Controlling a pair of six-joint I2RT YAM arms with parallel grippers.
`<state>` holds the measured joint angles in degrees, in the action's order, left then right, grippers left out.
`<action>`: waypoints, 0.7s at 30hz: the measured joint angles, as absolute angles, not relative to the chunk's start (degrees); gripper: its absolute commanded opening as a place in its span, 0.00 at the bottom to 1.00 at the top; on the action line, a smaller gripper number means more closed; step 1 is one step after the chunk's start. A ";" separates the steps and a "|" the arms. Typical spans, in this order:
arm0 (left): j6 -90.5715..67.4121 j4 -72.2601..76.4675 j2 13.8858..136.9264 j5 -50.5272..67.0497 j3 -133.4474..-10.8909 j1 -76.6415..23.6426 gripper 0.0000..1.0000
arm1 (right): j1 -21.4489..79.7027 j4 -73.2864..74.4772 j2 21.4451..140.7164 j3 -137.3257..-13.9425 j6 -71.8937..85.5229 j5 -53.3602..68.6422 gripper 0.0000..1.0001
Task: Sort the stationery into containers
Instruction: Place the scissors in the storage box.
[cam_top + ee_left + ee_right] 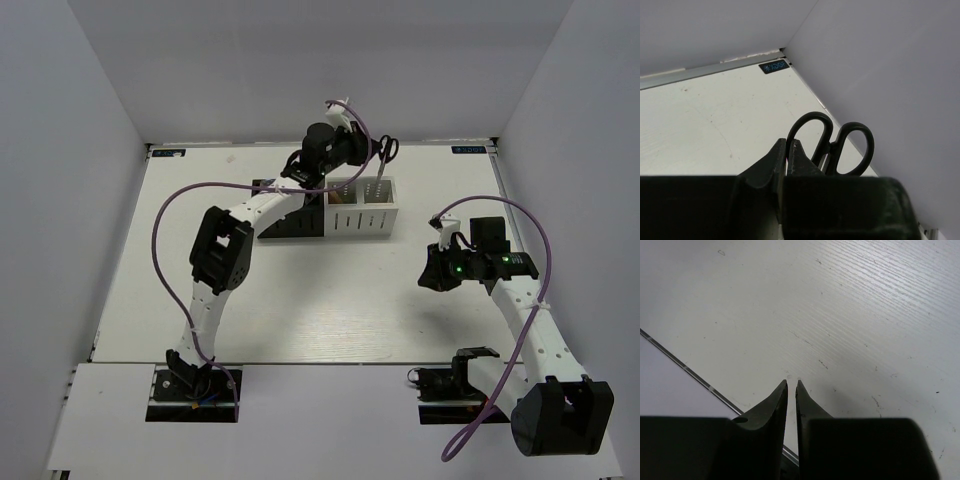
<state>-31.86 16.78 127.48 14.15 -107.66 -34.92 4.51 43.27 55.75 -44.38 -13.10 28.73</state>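
Though blurred beyond reading, a blue label (775, 66) sits beyond the scissors (832, 142).

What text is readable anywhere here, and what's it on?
Left label, far-left corner: too small to read.
Right label, far-right corner: too small from above, blurred in the left wrist view.
Nothing else carries text.

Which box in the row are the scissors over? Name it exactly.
The white box at the row's right end: the left gripper holds the scissors over it, handles up. No scissors show in the other three.
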 measured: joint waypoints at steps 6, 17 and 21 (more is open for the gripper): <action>-29.39 16.32 128.86 14.22 -106.76 -34.81 0.00 | 4.51 43.44 55.75 -44.38 -13.52 29.02 0.15; -26.76 13.78 130.02 14.11 -106.72 -34.72 0.10 | 4.51 43.55 55.75 -44.38 -13.78 29.80 0.20; -25.67 13.78 130.02 14.11 -105.80 -34.72 0.41 | 4.51 43.59 55.75 -44.38 -13.93 29.82 0.25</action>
<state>-25.67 13.78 130.02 14.11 -105.80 -34.72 4.51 43.59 55.75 -44.38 -13.93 29.82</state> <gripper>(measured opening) 0.292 0.226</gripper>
